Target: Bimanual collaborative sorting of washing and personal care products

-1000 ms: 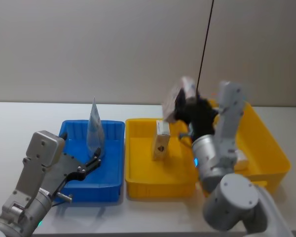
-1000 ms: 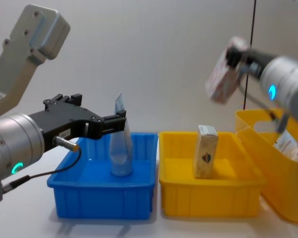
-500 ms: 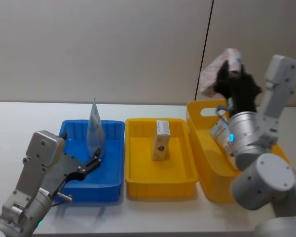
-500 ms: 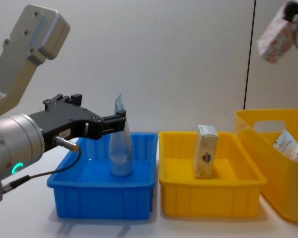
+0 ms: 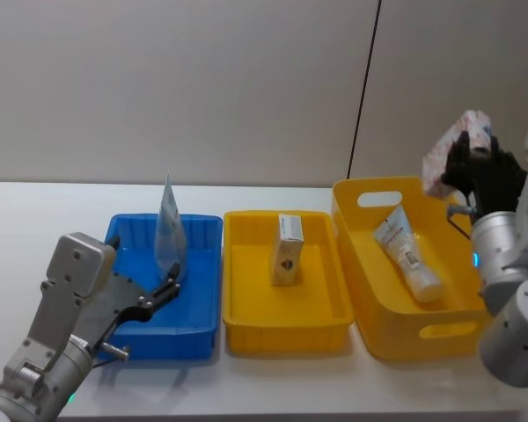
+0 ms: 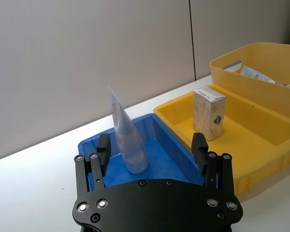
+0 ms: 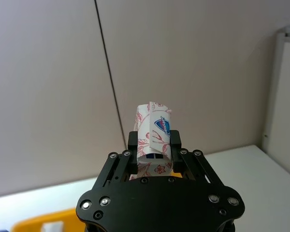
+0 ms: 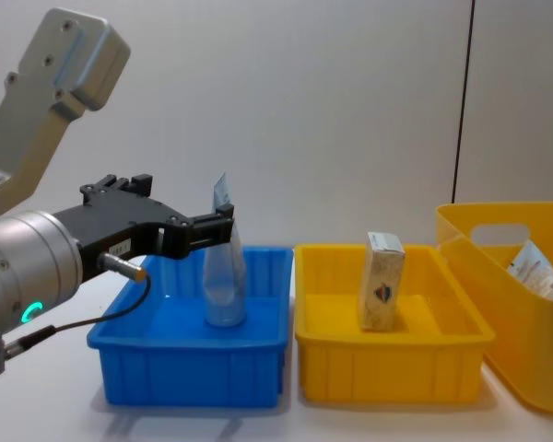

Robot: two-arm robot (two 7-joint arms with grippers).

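Carton (image 7: 154,133) w/ red floral print sits clamped in right gripper (image 5: 472,158), raised above yellow basket (image 5: 361,264); label hard to read. Left gripper (image 6: 152,150), fingers apart, hovers beside upright tube (image 8: 224,276) in blue tray (image 8: 189,368). Basket tube (image 5: 407,255) cut off in chest view.

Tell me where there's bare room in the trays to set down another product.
The yellow tray has bare floor in front of and beside its upright carton. The blue tray is open right of its standing tube; the left tool crowds the tube's side. The basket has floor right of its lying tube.
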